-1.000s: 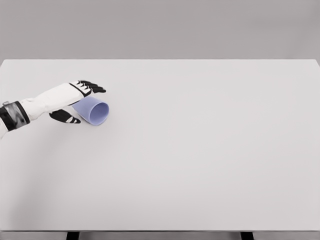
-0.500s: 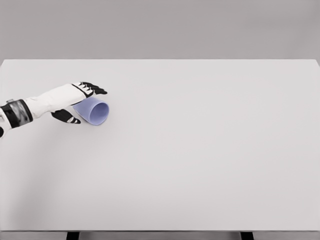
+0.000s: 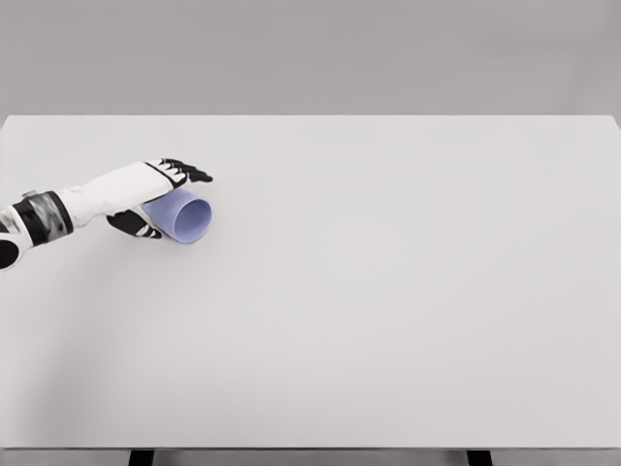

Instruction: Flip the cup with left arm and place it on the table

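The smooth pale-blue plastic cup (image 3: 184, 217) lies sideways, mouth facing right and toward the camera, the left hand (image 3: 146, 199) with black fingers cupped loosely around it.

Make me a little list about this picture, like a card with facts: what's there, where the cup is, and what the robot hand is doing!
Things: one cup, one table, one robot arm
Cup colour: light purple-blue
Cup position: lying on its side, opening facing the camera and a bit right
Cup place: far left part of the table
Left hand: around the cup, fingers over the top, thumb below
Grip: still open around the cup, not lifted
Right arm: not seen
Table: white
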{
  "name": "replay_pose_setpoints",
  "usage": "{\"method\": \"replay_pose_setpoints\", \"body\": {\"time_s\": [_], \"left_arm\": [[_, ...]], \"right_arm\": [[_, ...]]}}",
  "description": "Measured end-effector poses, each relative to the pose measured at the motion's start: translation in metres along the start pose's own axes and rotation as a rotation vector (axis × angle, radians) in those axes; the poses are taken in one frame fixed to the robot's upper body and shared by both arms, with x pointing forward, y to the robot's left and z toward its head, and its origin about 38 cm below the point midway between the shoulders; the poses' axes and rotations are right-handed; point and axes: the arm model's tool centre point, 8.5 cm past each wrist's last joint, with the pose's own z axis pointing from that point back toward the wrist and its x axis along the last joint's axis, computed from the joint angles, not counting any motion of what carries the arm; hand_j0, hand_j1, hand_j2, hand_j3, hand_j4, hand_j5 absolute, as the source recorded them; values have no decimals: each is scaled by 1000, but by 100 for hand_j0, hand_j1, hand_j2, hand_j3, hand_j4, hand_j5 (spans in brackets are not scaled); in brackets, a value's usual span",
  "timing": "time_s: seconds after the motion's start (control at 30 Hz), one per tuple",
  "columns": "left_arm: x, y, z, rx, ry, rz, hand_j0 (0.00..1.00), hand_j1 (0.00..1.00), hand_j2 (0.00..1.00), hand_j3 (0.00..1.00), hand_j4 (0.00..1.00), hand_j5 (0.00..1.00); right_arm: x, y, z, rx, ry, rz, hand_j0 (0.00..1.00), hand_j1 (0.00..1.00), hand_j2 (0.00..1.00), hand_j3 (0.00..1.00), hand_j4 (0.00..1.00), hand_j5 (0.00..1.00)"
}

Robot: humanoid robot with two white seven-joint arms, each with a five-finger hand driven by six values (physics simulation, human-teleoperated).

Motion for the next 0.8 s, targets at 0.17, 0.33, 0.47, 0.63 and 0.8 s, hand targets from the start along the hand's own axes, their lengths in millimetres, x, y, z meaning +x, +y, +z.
{"method": "replay_pose_setpoints", "body": {"time_s": [0.17,0.33,0.47,0.63,0.8], "left_arm": [[0,-2,-5,-7,-1,2,100,100,100,100,100,100],[1,-5,-7,-11,-3,8,100,100,100,100,100,100],[2,-6,-8,-13,-4,9,89,89,89,89,89,89],[2,-9,-8,-35,-6,10,79,79,79,79,79,79],[3,-8,-8,-37,-9,10,76,76,76,76,76,76]], "right_arm": [[0,0,0,0,0,0,100,100,100,100,100,100],[0,0,0,0,0,0,100,100,100,100,100,100],[0,0,0,0,0,0,100,100,100,100,100,100],[0,0,0,0,0,0,100,100,100,100,100,100],[0,0,0,-1,0,0,100,100,100,100,100,100]]}}
